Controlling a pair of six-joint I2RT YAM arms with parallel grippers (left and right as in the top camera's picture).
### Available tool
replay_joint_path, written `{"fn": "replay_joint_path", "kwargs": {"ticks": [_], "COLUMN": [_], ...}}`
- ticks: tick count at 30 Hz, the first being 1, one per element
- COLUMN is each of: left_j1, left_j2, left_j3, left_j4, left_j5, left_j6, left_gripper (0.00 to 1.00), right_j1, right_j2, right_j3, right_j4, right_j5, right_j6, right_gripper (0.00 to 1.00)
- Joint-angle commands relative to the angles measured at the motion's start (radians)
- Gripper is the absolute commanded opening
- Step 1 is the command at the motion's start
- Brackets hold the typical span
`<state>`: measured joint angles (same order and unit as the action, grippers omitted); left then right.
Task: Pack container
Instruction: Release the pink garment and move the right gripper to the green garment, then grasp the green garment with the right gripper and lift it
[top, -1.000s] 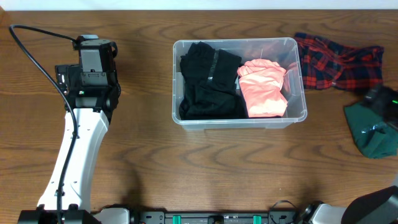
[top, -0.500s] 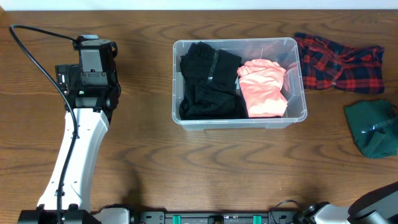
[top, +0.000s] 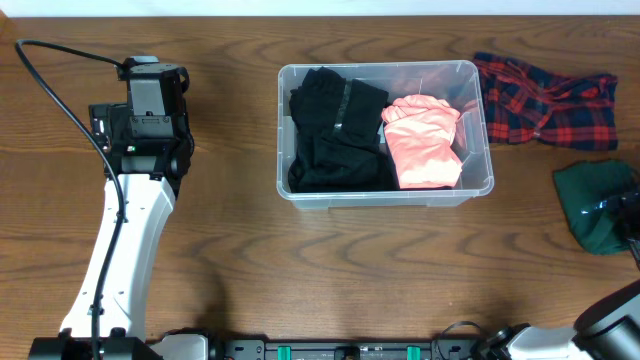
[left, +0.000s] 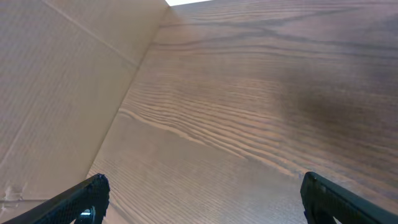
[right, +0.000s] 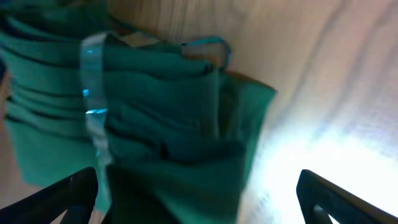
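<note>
Partly packed container, both grippers empty.
Overhead: the container (top: 385, 197) sits mid-worktop (top: 300, 270) toward the far edge, holding a black garment (top: 335, 130) and a pink garment (top: 425, 140); a plaid cloth (top: 545, 100) and a green garment (top: 595, 205) lie outside, by the right edge. Left wrist: the left gripper (left: 202, 193), jaws wide, hangs over bare wood, parked clear. Right wrist: the right gripper (right: 198, 190), jaws wide, hovers over the green garment, probably lined up to grasp it.

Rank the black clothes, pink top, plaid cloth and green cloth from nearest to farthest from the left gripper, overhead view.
From the left gripper, open at the table's left side:
1. black clothes, left half of the container
2. pink top, right half of the container
3. plaid cloth, just past the container's right end, far side
4. green cloth, by the right edge
</note>
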<state>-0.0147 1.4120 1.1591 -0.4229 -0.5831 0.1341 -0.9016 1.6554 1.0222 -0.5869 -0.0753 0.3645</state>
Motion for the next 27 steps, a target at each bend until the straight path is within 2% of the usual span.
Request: {"fn": "replay_joint_path", "kwargs": {"ticks": [1, 11, 14, 24, 27], "left_j1": [0.003, 0.003, 0.003, 0.003, 0.003], "left_j2": [0.006, 0.006, 0.006, 0.006, 0.006], "left_j3": [0.018, 0.018, 0.018, 0.018, 0.018], "left_j4": [-0.003, -0.003, -0.003, -0.003, -0.003], "left_j5": [-0.009, -0.009, -0.009, -0.009, -0.009], "left_j6": [-0.001, -0.001, -0.001, -0.001, -0.001], "left_gripper": [0.98, 0.98, 0.98, 0.98, 0.98], "right_j1": [0.013, 0.019, 0.019, 0.018, 0.018], "right_j2": [0.071, 0.228, 0.23, 0.223, 0.204], "right_j3": [-0.008, -0.008, -0.008, -0.006, 0.001], "right_j4": [0.029, 0.072, 0.072, 0.072, 0.069], "right_j5": [-0.031, -0.047, -0.055, -0.14, -0.152], "right_j6": [0.02, 0.021, 0.021, 0.001, 0.001], "right_gripper": [0.99, 0.98, 0.83, 0.16, 0.01]}}
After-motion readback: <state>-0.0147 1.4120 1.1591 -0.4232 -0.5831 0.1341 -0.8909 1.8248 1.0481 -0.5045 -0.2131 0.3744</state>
